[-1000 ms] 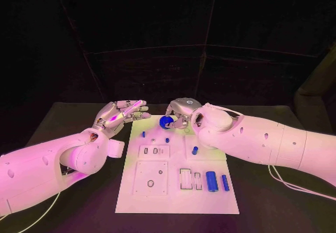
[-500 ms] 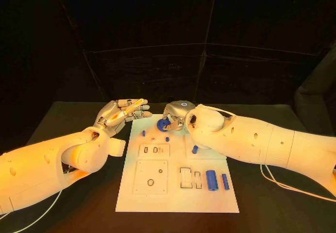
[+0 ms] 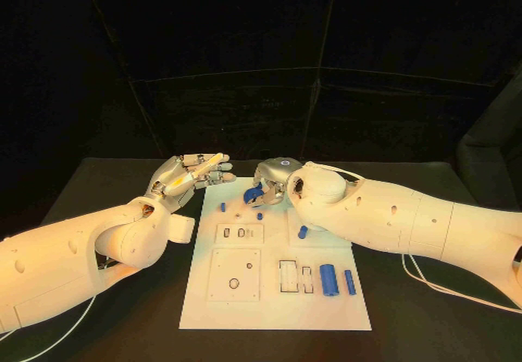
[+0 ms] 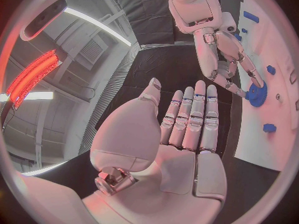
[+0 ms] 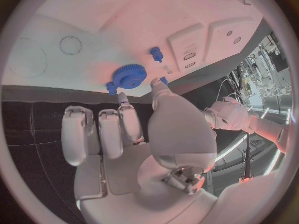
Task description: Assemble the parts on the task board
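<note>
The white task board point(image 3: 277, 302) lies in the middle of the table. My right hand point(image 3: 274, 177) pinches a blue gear point(image 3: 253, 194) between thumb and fingertips, low over the board's far end; whether it touches the board is unclear. The right wrist view shows the gear point(image 5: 129, 76) at the fingertips point(image 5: 122, 98), with a small blue peg point(image 5: 156, 54) beyond it. From the left wrist view the gear point(image 4: 256, 93) sits at the tips of the right hand point(image 4: 224, 55). My left hand point(image 3: 191, 175) hovers beside the board's far left corner, fingers straight and holding nothing point(image 4: 187, 129).
Small blue pegs point(image 3: 223, 207) point(image 3: 259, 216) point(image 3: 303, 233) stand on the board's far half. A thick blue cylinder point(image 3: 329, 280) and a thinner blue rod point(image 3: 349, 283) lie near its right edge, beside rectangular slots point(image 3: 288, 277). A raised plate with an oval hole point(image 3: 234, 283) sits front left.
My right hand has lowered the blue gear toward the far end of the board. My left hand has stayed where it was.
</note>
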Controlling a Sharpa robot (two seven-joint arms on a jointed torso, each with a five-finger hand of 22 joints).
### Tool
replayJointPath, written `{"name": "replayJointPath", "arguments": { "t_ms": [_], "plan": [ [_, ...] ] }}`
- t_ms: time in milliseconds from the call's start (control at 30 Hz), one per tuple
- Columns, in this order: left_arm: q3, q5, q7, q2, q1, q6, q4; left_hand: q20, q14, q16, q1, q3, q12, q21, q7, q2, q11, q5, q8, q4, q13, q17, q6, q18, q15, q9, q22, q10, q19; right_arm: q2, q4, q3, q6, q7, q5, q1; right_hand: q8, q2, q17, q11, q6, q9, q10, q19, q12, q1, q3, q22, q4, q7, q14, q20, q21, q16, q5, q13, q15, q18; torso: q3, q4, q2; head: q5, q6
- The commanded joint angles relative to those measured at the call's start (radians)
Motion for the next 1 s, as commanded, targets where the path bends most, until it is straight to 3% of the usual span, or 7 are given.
{"name": "replayJointPath", "arguments": {
  "t_ms": [33,133,267,433,500,667,1000],
  "plan": [
    [0.001,0.0,0.005,0.0,0.002,0.011,0.002,-0.001,-0.001,-0.004,-0.007,-0.006,-0.004,-0.003,0.0,0.005,-0.003,-0.001,-0.004,0.001,-0.001,-0.002,0.005,0.015,0.001,0.0,-0.001,0.002,0.009,-0.002,0.002,0.0,0.046,0.003,0.009,0.002,-0.001,0.014,0.051,0.004,0.007,0.002,0.004,-0.002,-0.001,-0.004,-0.018,0.066,0.008,-0.005,0.063,0.006,0.0,-0.003,0.008,0.064,0.005,-0.002,-0.0001,-0.0004,0.0,-0.002,-0.001],
    [0.001,0.0,0.004,-0.001,0.002,0.01,0.002,-0.001,-0.001,-0.005,-0.007,-0.006,-0.004,-0.004,0.001,0.005,-0.003,-0.001,-0.004,0.001,-0.002,-0.002,0.005,0.015,0.001,0.0,-0.001,0.001,0.009,-0.01,0.009,0.0,0.029,0.008,0.012,0.002,0.0,0.021,0.052,0.003,0.011,0.003,0.005,-0.002,0.0,-0.003,-0.025,0.066,0.015,-0.006,0.063,0.006,0.0,-0.002,0.012,0.065,0.004,-0.002,-0.0001,-0.0002,0.0,-0.001,0.0],
    [0.001,0.0,0.004,-0.002,0.002,0.011,0.001,-0.001,-0.001,-0.005,-0.007,-0.006,-0.004,-0.004,0.001,0.005,-0.003,-0.001,-0.004,0.001,-0.002,-0.002,0.005,0.015,0.001,0.0,-0.001,0.001,0.009,-0.051,0.043,0.0,-0.096,0.051,0.041,0.002,0.003,0.037,0.061,0.0,0.022,0.003,0.017,0.004,0.02,0.02,-0.038,0.076,0.014,-0.009,0.065,0.003,0.003,0.001,0.065,0.082,0.001,-0.004,0.001,-0.0004,-0.001,-0.001,0.001],
    [0.001,0.0,0.005,-0.005,0.002,0.011,-0.001,-0.001,-0.001,-0.005,-0.007,-0.006,-0.004,-0.004,0.001,0.005,-0.003,-0.001,-0.004,0.001,-0.002,-0.002,0.005,0.015,0.001,0.0,-0.001,0.001,0.009,-0.144,0.102,-0.001,-0.195,0.229,0.171,0.002,0.002,0.06,0.065,-0.004,0.028,0.002,0.015,0.004,0.018,0.106,-0.02,0.075,-0.039,-0.012,0.066,0.0,0.003,0.003,0.091,0.083,-0.002,-0.004,0.0014,-0.0055,-0.003,-0.001,0.007],
    [0.001,0.0,0.005,-0.007,0.002,0.01,-0.001,-0.001,-0.001,-0.005,-0.007,-0.006,-0.004,-0.004,0.001,0.005,-0.003,-0.001,-0.004,0.001,-0.002,-0.002,0.005,0.015,0.001,0.0,-0.001,0.001,0.009,-0.197,0.13,-0.001,-0.196,0.307,0.252,0.002,0.004,0.07,0.067,-0.005,0.034,0.002,0.014,0.002,0.018,0.159,0.002,0.073,-0.077,-0.013,0.066,-0.001,0.003,0.003,0.094,0.084,-0.003,-0.004,0.0023,-0.008,-0.004,-0.003,0.007],
    [0.001,0.0,0.006,-0.011,0.002,0.006,-0.001,-0.001,0.0,-0.005,-0.006,-0.006,-0.004,-0.004,0.0,0.006,-0.003,-0.001,-0.004,0.0,-0.001,-0.002,0.005,0.015,0.001,0.0,-0.001,0.002,0.01,-0.309,0.161,-0.001,-0.149,0.396,0.411,0.003,0.004,0.054,0.069,-0.007,0.039,0.002,0.011,-0.001,0.014,0.201,0.01,0.071,-0.123,-0.014,0.066,-0.003,0.001,0.004,0.09,0.082,-0.005,-0.003,0.0039,-0.0173,-0.007,-0.005,0.012],
    [0.001,0.0,0.008,-0.005,0.002,0.006,-0.011,-0.001,0.0,-0.006,-0.004,-0.007,-0.004,-0.005,-0.001,0.006,-0.004,-0.001,-0.004,-0.002,-0.001,-0.002,0.006,0.015,0.001,0.0,-0.001,0.003,0.01,-0.415,0.11,-0.002,-0.133,0.466,0.523,-0.002,0.002,0.038,0.073,-0.012,0.042,0.001,0.013,0.0,0.017,0.216,0.007,0.074,-0.152,-0.021,0.067,-0.006,0.002,0.005,0.091,0.085,-0.009,-0.004,0.009,-0.0199,-0.007,-0.018,0.018]
  ]
}}
